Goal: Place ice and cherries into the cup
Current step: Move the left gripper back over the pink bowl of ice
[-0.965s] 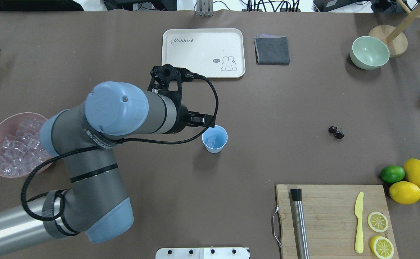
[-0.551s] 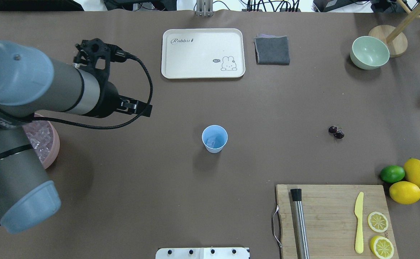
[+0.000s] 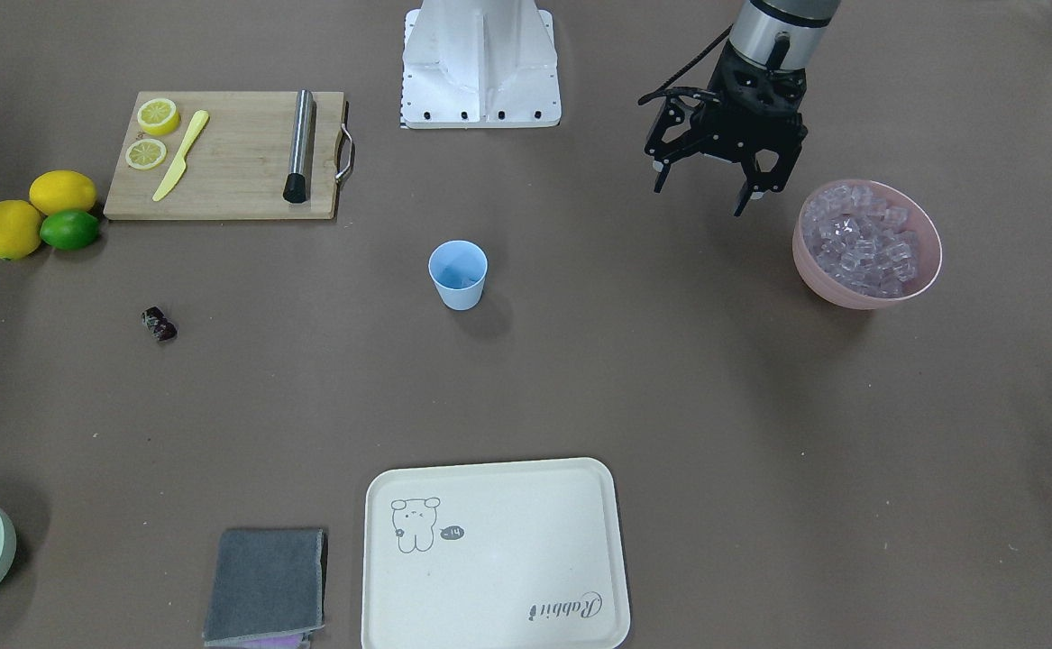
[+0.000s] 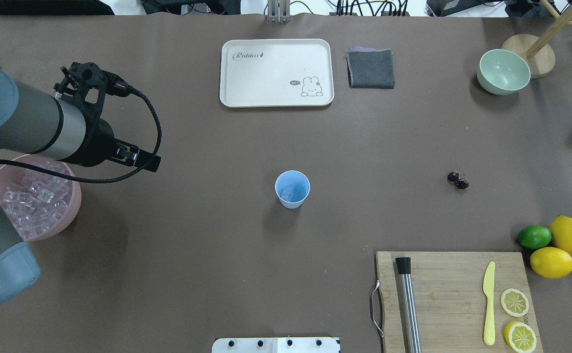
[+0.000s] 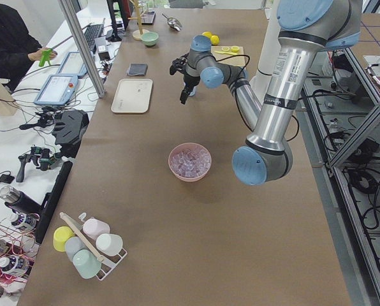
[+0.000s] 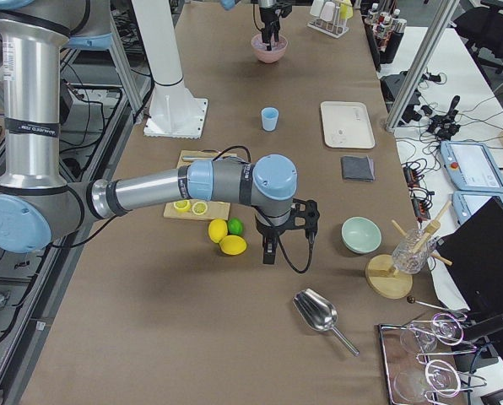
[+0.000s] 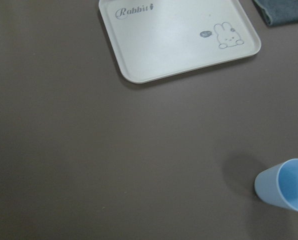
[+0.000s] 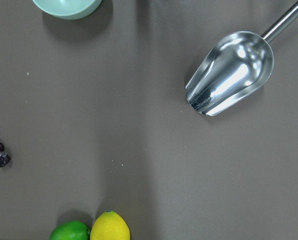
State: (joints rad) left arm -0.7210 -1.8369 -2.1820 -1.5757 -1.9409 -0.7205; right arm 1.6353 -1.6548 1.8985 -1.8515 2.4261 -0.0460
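1. On the brown table (image 4: pixel 217 274) we count one light blue cup (image 4: pixel 292 189). It stands alone near the middle, well apart from everything else.
2. The cup is upright, with its long axis vertical and its open mouth facing up. In the overhead view we make out what looks like one clear cube lying at its bottom.
3. We count one pink bowl (image 3: pixel 850 293) holding the ice (image 3: pixel 864 242), many small clear cubes heaped too thickly to number. It sits at the robot's left end of the table.
4. We count one lump of cherries (image 4: pixel 458 180), two dark fruits joined. It lies bare on the table between the cup and the citrus. In the overhead view its short axis runs on a slant.
5. We count two whole lemons (image 4: pixel 560 247) and one lime (image 4: pixel 534 237), all touching in a cluster.
6. On one cutting board (image 4: pixel 452 304) lie two lemon slices (image 4: pixel 516 318), one yellow knife (image 4: pixel 488 304) and one steel rod (image 4: pixel 407 304).
7. We also see one cream tray (image 4: pixel 276 95), one grey cloth (image 4: pixel 370 68), one green bowl (image 4: pixel 503 71) and one metal scoop (image 8: pixel 231 72).
8. The left gripper (image 3: pixel 701 194) hangs above the table just beside the pink bowl, its fingers spread apart and holding nothing.
9. The right gripper (image 6: pixel 268 251) hovers near the lemons. It shows only in the side view, with its fingers spread apart.
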